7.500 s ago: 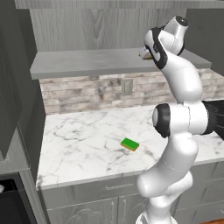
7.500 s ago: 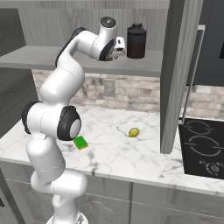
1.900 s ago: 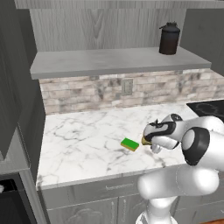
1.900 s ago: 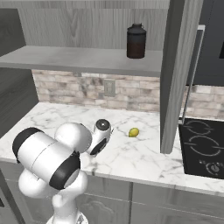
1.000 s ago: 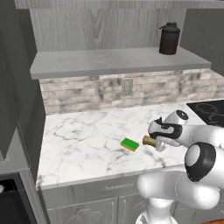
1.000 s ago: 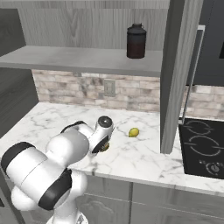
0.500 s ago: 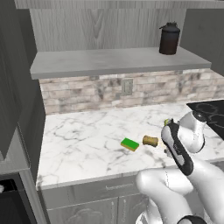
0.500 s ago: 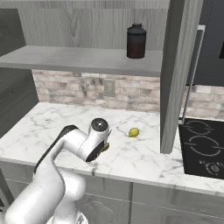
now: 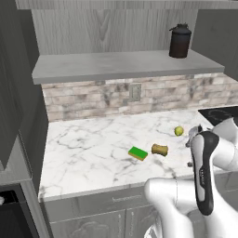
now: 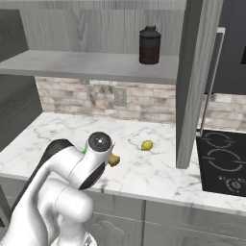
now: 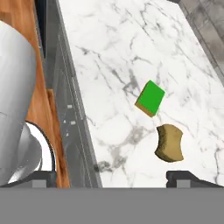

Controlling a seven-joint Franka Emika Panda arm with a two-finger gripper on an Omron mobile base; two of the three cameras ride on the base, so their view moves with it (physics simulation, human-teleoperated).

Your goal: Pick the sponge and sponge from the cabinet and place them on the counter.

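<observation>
Marble counter (image 9: 93,144): white with grey veins, it ran beneath a brick backsplash (image 9: 102,97), above grey panelled drawers (image 9: 93,209).
Green sponge (image 9: 138,153): it lay flat on the counter, its yellowish underside showing at the edge in the hand view (image 11: 150,98).
Brown sponge (image 9: 159,149): a chunky yellow-brown block, it sat on the marble just beside the green one, at its 3 o'clock in the left base view, the two slightly apart.
Cabinet (image 9: 116,32): grey wood-grain, with a pale grey shelf (image 9: 121,64) above the backsplash.
Canister (image 9: 180,41): tall, dark and lidded, it stood upright on the shelf toward its right end; contents could not be seen.
Lemon (image 9: 178,131): small and yellow-green, it rested on the counter at about 1 o'clock from the brown sponge.
Gripper (image 11: 116,177): its dark finger tips stood wide apart at the bottom of the hand view, holding nothing, above the counter's front edge.
Stovetop (image 10: 223,161): black; the right base view showed its burner rings right of a cabinet upright.
Hand view extra: a wooden floor (image 11: 26,26) lay beside the drawer fronts.
</observation>
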